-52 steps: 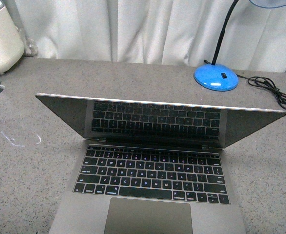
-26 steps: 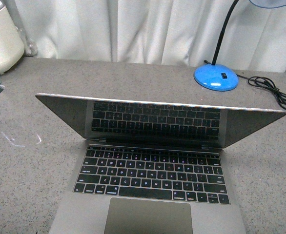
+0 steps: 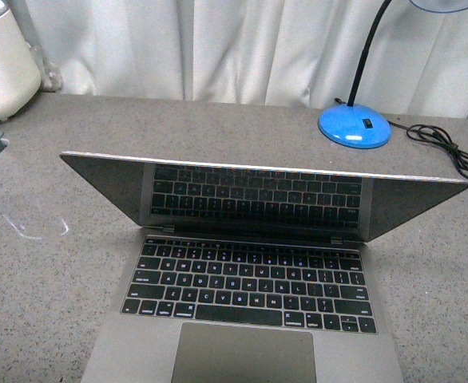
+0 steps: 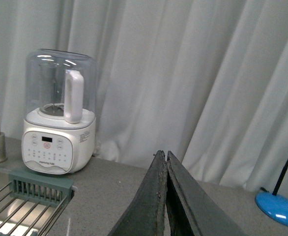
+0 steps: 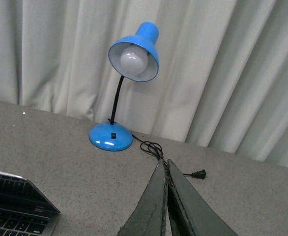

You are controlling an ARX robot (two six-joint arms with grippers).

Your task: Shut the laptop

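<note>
The grey-silver laptop (image 3: 250,319) lies open on the grey countertop in the front view. Its black keys and wide trackpad face me. Its dark screen (image 3: 258,199) leans partly forward and mirrors the keyboard. One corner of the laptop (image 5: 16,204) shows in the right wrist view. Neither gripper shows in the front view. My left gripper (image 4: 163,156) is shut and empty, held above the counter. My right gripper (image 5: 164,163) is shut and empty, to the right of the laptop and above the counter.
A blue desk lamp (image 3: 354,126) stands behind the laptop at the right, its black cable (image 3: 446,148) trailing right with the plug (image 5: 199,174) loose. A white kettle-like appliance (image 4: 60,113) stands at the back left beside a sink rack (image 4: 21,206). White curtains close the back.
</note>
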